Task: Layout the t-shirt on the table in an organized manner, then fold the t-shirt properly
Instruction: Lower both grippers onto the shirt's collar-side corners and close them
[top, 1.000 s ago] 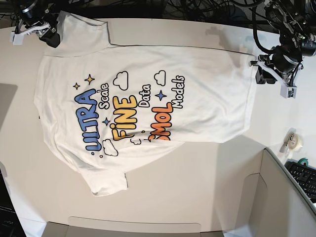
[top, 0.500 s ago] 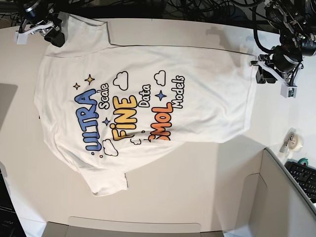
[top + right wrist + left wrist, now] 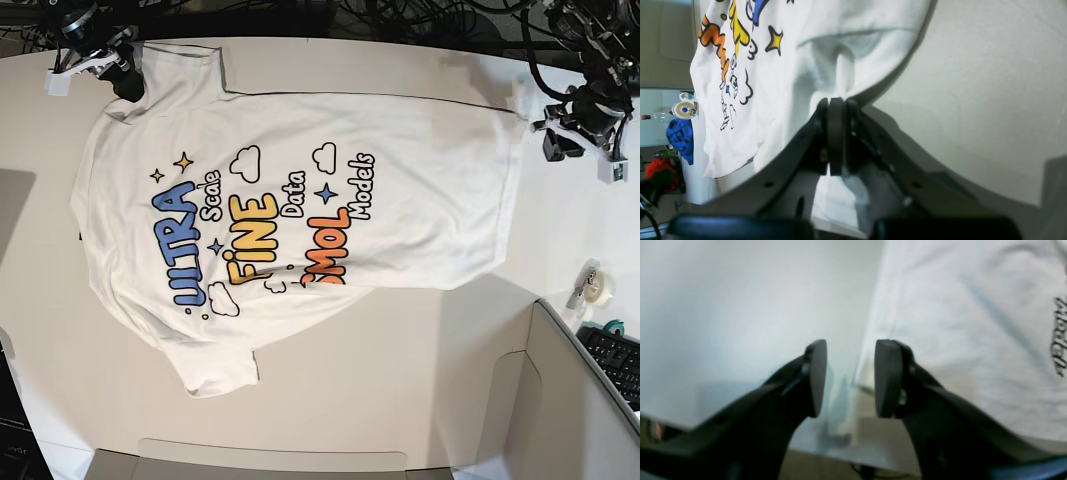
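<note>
soft, limp t-shirt [image 3: 300,215]; right gripper [image 3: 836,100] pinched its sleeve, upper left; left gripper [image 3: 850,376] gaped empty beside hem.

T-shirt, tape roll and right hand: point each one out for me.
t-shirt [image 3: 420,190]: base view, plain white cloth.
tape roll [image 3: 597,289]: base view, its rim.
right hand [image 3: 836,101]: right wrist view, shut tips pinching the cloth.

Matte black fingers on the left gripper [image 3: 849,378], with flat rounded pads. The right gripper [image 3: 836,106] matches. Both arms carry white brackets and black cables.
</note>
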